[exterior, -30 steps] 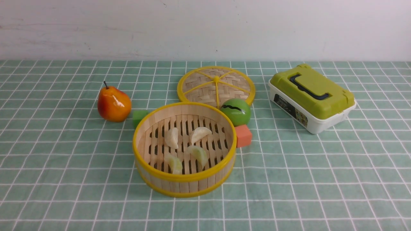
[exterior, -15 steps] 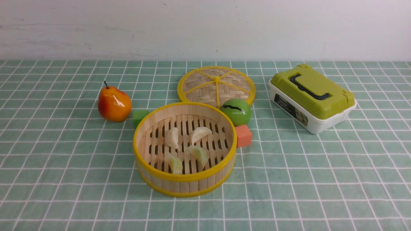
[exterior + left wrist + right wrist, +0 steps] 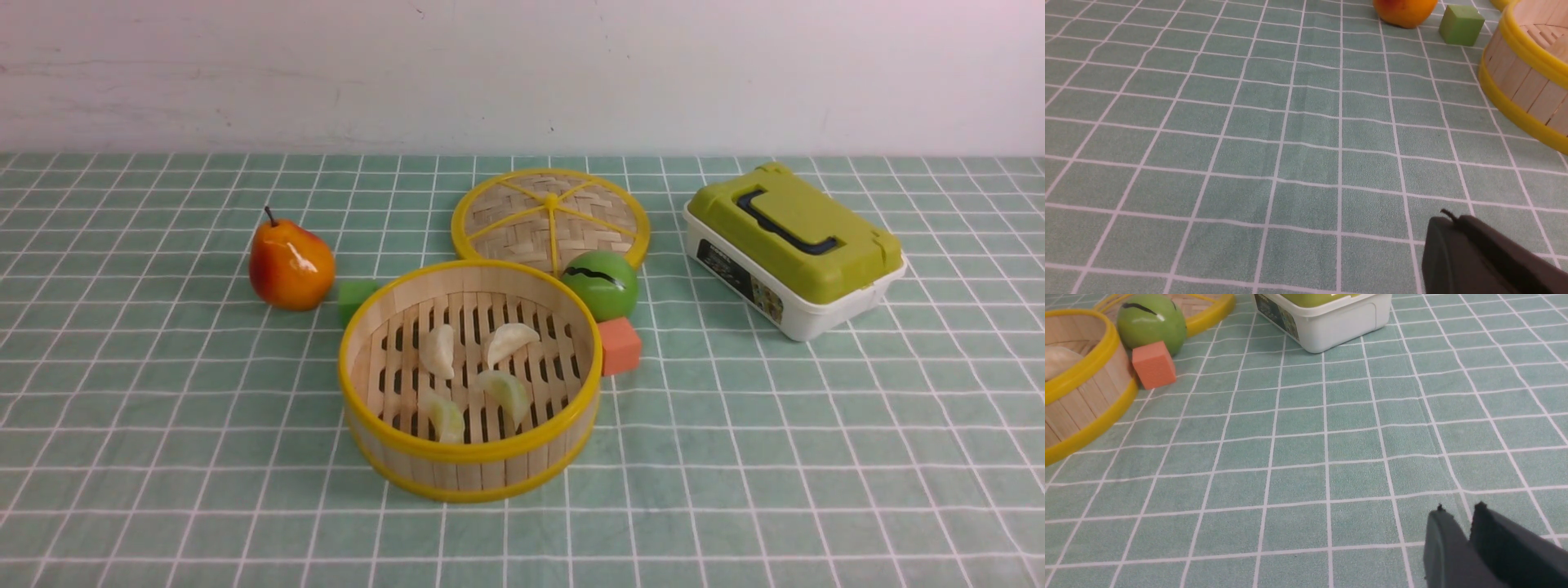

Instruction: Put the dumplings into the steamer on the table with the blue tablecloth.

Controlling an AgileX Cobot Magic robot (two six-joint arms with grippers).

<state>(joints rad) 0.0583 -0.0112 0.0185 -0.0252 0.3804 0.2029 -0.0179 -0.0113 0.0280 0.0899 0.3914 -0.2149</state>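
Observation:
The steamer (image 3: pixel 469 465) stands mid-table on the blue tablecloth (image 3: pixel 775 449). All four dumplings lie on its slatted floor: two whitish (image 3: pixel 439 349) (image 3: pixel 510 339) and two yellow-green (image 3: pixel 506 394) (image 3: pixel 445 416). Neither gripper shows in the front view. My left gripper (image 3: pixel 1453 222) is shut and empty, low over bare cloth, with the steamer's wall (image 3: pixel 1523 81) off to one side. My right gripper (image 3: pixel 1459 512) is slightly open and empty over bare cloth, with the steamer (image 3: pixel 1081 404) and one whitish dumpling (image 3: pixel 1057 361) at that view's edge.
A woven lid (image 3: pixel 549 219) lies behind the steamer. A green ball (image 3: pixel 602 283) and an orange cube (image 3: pixel 619 345) touch its right side. A green cube (image 3: pixel 355 298) and a pear (image 3: pixel 290 265) sit to its left. A green-lidded white box (image 3: pixel 792 249) stands at the right.

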